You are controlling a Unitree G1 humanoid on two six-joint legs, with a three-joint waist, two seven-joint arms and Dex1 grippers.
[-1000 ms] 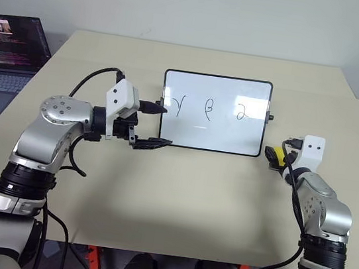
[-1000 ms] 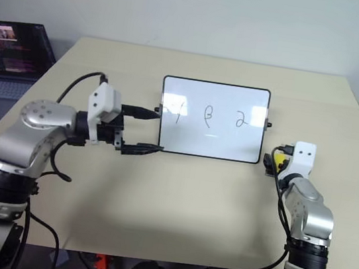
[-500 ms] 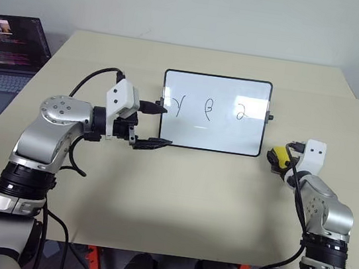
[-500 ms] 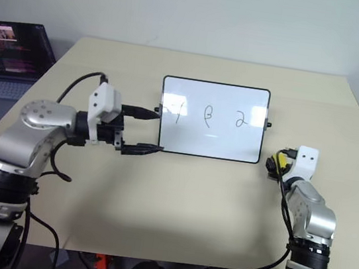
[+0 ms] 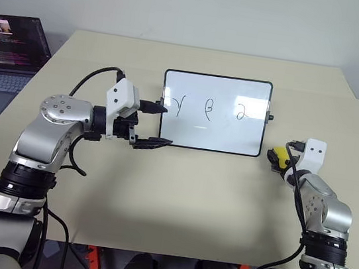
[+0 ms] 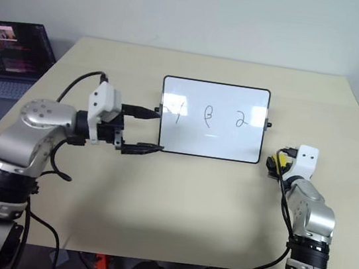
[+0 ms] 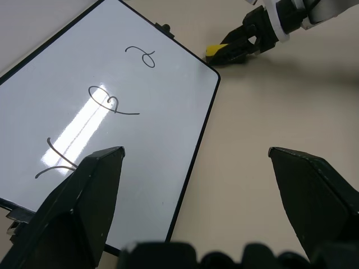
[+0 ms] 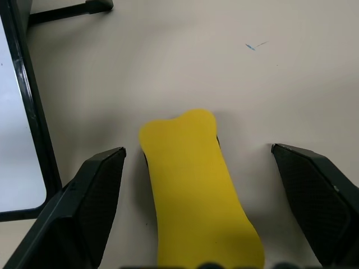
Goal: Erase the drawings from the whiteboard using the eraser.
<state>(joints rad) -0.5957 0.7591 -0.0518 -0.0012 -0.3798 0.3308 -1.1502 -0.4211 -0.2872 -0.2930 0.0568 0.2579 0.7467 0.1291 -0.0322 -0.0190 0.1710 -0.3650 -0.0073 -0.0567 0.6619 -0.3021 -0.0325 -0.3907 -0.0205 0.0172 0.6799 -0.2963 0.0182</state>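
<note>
1. Eraser (image 8: 196,185), a small oblong yellow block with a dark underside, is lying on the beige bench (image 5: 190,203) between the right gripper's (image 8: 202,168) two black fingers (image 8: 95,196), which are standing wide open on either side of it and not yet touching it.
2. Its long axis is running roughly along the direction the fingers are pointing, so a straight closing squeeze across its narrow width looks like what the coming move calls for.
3. Outward from there, the eraser is sitting just beside the right-hand lower corner of the whiteboard (image 5: 213,129), a small glossy white rectangular board with a thin black frame, standing upright on the bench.
4. The right arm is plainly the nearer one; the left gripper (image 5: 157,126) is hovering at the board's opposite, left edge with its fingers (image 7: 84,196) spread open and empty.
5. The drawings (image 5: 208,109), three thin black squiggles in a row across the board's upper half, are all unerased, so the wiping itself is not yet begun.
6. Compared with a second ago, the right gripper has shifted slightly outward and lower, settling around the eraser; over the last half second it is holding still, while the left arm, board and drawings are staying as they were.
</note>
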